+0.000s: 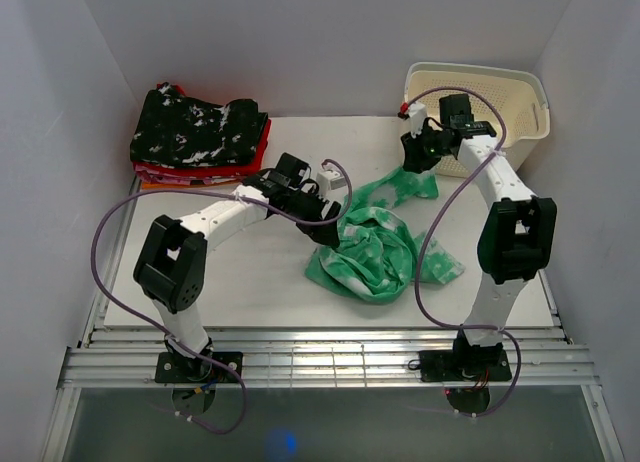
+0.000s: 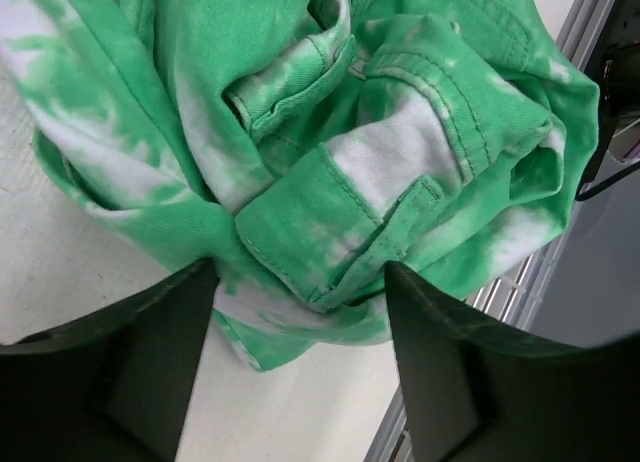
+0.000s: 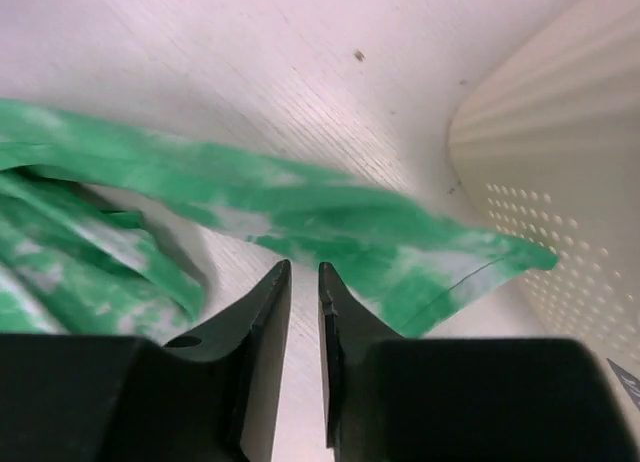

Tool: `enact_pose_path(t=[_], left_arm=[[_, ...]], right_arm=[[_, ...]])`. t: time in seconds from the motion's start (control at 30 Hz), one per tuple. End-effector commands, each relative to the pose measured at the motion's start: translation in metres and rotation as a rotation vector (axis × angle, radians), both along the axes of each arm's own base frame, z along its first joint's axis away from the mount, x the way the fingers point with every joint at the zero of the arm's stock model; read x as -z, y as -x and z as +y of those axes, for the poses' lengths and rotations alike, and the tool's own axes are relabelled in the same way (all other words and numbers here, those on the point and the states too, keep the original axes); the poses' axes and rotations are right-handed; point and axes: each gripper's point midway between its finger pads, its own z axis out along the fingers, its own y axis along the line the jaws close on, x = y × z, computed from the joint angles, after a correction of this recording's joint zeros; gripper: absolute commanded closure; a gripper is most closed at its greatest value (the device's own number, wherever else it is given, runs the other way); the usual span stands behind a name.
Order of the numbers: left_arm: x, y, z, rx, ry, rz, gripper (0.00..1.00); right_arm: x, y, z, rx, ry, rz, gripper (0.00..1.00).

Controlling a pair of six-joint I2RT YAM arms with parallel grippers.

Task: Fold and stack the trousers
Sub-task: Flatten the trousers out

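The trousers (image 1: pixel 375 252), green with white tie-dye blotches, lie crumpled in a heap right of the table's middle, one leg stretching toward the back right. My left gripper (image 1: pixel 325 232) is at the heap's left edge. In the left wrist view its fingers stand open (image 2: pixel 300 272) on either side of a bunched fold of the trousers (image 2: pixel 330 162). My right gripper (image 1: pixel 412 165) hovers at the far leg's end. In the right wrist view it is nearly shut (image 3: pixel 303 266), a thin slit showing bare table, with the leg's (image 3: pixel 330 217) edge just beyond the tips.
A cream perforated basket (image 1: pixel 500 92) stands at the back right, close to the right gripper (image 3: pixel 560 182). A stack of folded clothes, black speckled on top of red and orange (image 1: pixel 200 132), sits at the back left. Metal rails (image 1: pixel 330 357) run along the near edge.
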Motion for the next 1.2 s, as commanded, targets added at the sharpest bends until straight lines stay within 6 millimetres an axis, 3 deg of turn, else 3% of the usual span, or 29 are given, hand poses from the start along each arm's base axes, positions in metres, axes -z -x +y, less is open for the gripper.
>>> enact_pose_path(t=[0.0,0.07,0.1,0.13,0.17,0.2,0.3,0.33,0.37,0.53,0.6,0.7,0.77,0.8,0.83,1.03,1.17], left_arm=[[-0.057,-0.005,-0.007,0.053,0.102,-0.175,0.19],[-0.082,-0.037,-0.014,0.072,0.09,-0.332,0.08],[-0.087,-0.047,-0.019,0.086,0.086,-0.362,0.05],[-0.121,-0.067,-0.032,0.101,0.121,-0.453,0.02],[-0.094,-0.081,-0.04,0.106,0.078,-0.388,0.02],[-0.093,-0.093,-0.048,0.101,0.074,-0.384,0.02],[-0.075,-0.134,-0.077,0.081,0.059,-0.338,0.02],[-0.089,-0.142,-0.084,0.09,0.076,-0.357,0.02],[-0.058,-0.143,-0.092,0.12,0.07,-0.298,0.02],[-0.027,-0.142,-0.103,0.129,0.1,-0.241,0.02],[-0.026,-0.122,-0.108,0.175,0.165,-0.155,0.02],[-0.04,-0.092,-0.116,0.251,0.289,-0.009,0.02],[-0.055,-0.084,-0.117,0.272,0.351,0.023,0.02],[-0.048,-0.075,-0.114,0.256,0.355,0.1,0.02],[-0.067,-0.073,-0.116,0.28,0.41,0.065,0.02],[-0.085,-0.059,-0.112,0.267,0.505,0.187,0.02],[-0.08,-0.059,-0.119,0.276,0.508,0.224,0.02]], right_arm=[[-0.034,0.032,0.0,0.057,-0.125,0.091,0.65],[-0.035,0.053,-0.011,0.123,-0.207,0.151,0.51],[-0.056,0.061,-0.031,0.169,-0.275,0.122,0.42],[-0.049,0.072,-0.038,0.219,-0.323,0.164,0.37],[-0.053,0.077,-0.047,0.247,-0.353,0.161,0.32],[-0.068,0.085,-0.062,0.273,-0.4,0.127,0.27],[-0.068,0.11,-0.082,0.318,-0.424,0.155,0.26],[-0.062,0.123,-0.083,0.325,-0.42,0.202,0.26],[-0.063,0.13,-0.089,0.316,-0.395,0.182,0.27],[-0.052,0.166,-0.092,0.296,-0.327,0.207,0.28],[-0.049,0.176,-0.093,0.299,-0.301,0.202,0.28],[-0.049,0.181,-0.093,0.3,-0.287,0.191,0.28],[-0.051,0.18,-0.093,0.302,-0.289,0.186,0.28],[-0.053,0.18,-0.093,0.299,-0.29,0.184,0.29],[-0.053,0.179,-0.093,0.299,-0.293,0.186,0.29],[-0.056,0.176,-0.089,0.293,-0.327,0.2,0.29],[-0.057,0.175,-0.088,0.292,-0.333,0.202,0.29]])
